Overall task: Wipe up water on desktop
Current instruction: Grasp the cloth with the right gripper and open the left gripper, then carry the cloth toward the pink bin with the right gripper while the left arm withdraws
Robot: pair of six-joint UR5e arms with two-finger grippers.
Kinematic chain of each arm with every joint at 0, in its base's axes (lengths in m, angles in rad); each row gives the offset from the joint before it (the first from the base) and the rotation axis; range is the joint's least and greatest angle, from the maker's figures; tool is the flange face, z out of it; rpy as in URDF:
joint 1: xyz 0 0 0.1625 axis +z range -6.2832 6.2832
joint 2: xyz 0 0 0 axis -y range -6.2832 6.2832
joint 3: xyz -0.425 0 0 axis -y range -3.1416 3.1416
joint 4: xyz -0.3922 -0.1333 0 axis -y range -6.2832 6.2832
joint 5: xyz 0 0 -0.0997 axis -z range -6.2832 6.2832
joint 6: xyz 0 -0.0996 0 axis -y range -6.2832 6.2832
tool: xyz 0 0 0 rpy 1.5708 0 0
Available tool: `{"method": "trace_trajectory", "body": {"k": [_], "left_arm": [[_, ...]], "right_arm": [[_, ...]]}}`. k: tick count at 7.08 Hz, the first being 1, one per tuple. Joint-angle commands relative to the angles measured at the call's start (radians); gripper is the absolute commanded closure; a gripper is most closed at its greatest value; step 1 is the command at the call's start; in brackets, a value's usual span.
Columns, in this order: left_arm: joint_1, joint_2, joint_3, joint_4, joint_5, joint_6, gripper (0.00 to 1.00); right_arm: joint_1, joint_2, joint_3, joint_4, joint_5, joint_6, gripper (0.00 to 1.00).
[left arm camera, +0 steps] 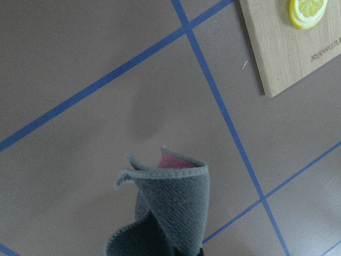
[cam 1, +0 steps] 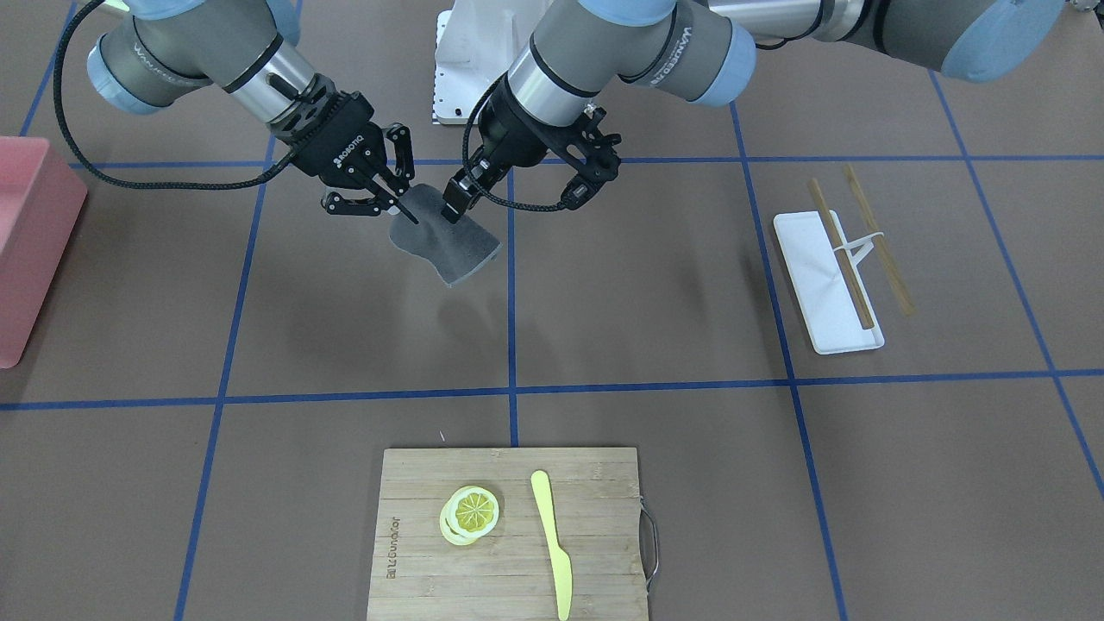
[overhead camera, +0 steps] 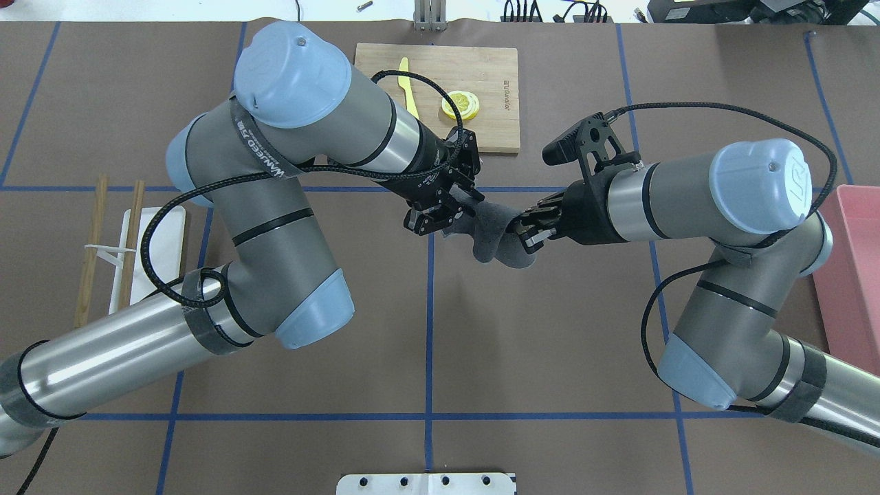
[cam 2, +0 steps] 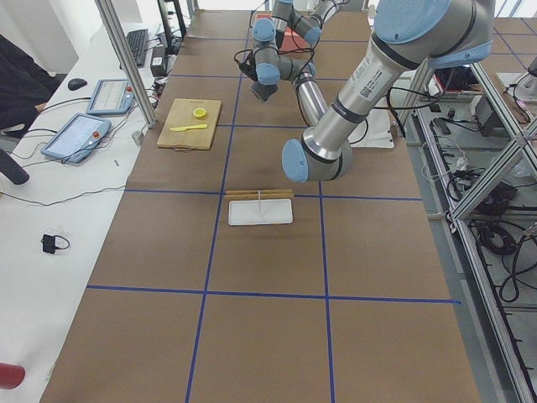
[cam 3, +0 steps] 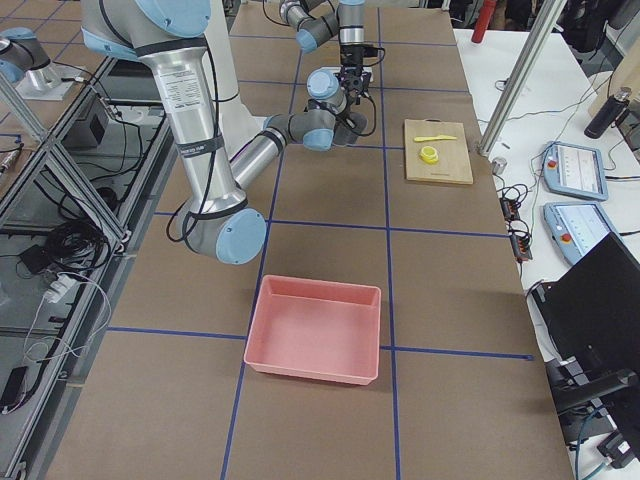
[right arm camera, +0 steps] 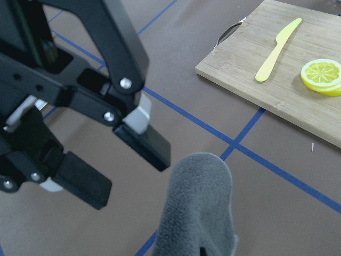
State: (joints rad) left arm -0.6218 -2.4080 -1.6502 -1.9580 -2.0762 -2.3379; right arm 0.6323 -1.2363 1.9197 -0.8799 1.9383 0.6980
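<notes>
A grey cloth hangs in the air above the brown desktop, near the crossing of the blue tape lines. My right gripper is shut on its upper edge; it also shows in the overhead view. My left gripper is partly open right beside the cloth, with one finger at the cloth's edge. The right wrist view shows the cloth in front of the open left gripper. The left wrist view shows the folded cloth low in the middle. I see no water on the desktop.
A bamboo cutting board with a lemon slice and a yellow knife lies at the operators' edge. A white stand with two wooden bars is on the robot's left. A pink bin is on its right.
</notes>
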Motion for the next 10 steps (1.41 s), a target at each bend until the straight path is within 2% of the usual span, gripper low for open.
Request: {"method": "trace_trajectory", "body": {"k": [1,2,3,4,5,6,8,9,10], "left_arm": [[-0.024,0.015,-0.01,0.007,0.001,0.029,0.03],[-0.059,0.053,-0.028,0.011,-0.002,0.078,0.02],[-0.097,0.11,-0.101,0.034,0.002,0.226,0.02],[-0.128,0.163,-0.178,0.101,0.002,0.422,0.02],[-0.16,0.17,-0.201,0.185,0.013,0.583,0.02],[-0.186,0.187,-0.204,0.203,0.06,0.714,0.02],[-0.206,0.272,-0.252,0.215,0.132,0.915,0.02],[-0.24,0.289,-0.294,0.314,0.131,1.045,0.02],[-0.255,0.291,-0.351,0.484,0.131,1.159,0.02]], "right_arm": [[0.029,-0.035,0.039,-0.042,0.005,0.003,1.0],[0.074,-0.089,0.101,-0.154,0.011,0.002,1.0],[0.137,-0.1,0.126,-0.3,0.054,-0.014,1.0],[0.195,-0.101,0.125,-0.391,0.089,-0.026,1.0],[0.24,-0.11,0.127,-0.5,0.082,-0.138,1.0],[0.274,-0.138,0.119,-0.558,0.058,-0.301,1.0],[0.308,-0.193,0.069,-0.57,-0.037,-0.562,1.0],[0.335,-0.204,0.038,-0.568,-0.054,-0.668,1.0],[0.355,-0.222,0.012,-0.561,-0.059,-0.727,1.0]]}}
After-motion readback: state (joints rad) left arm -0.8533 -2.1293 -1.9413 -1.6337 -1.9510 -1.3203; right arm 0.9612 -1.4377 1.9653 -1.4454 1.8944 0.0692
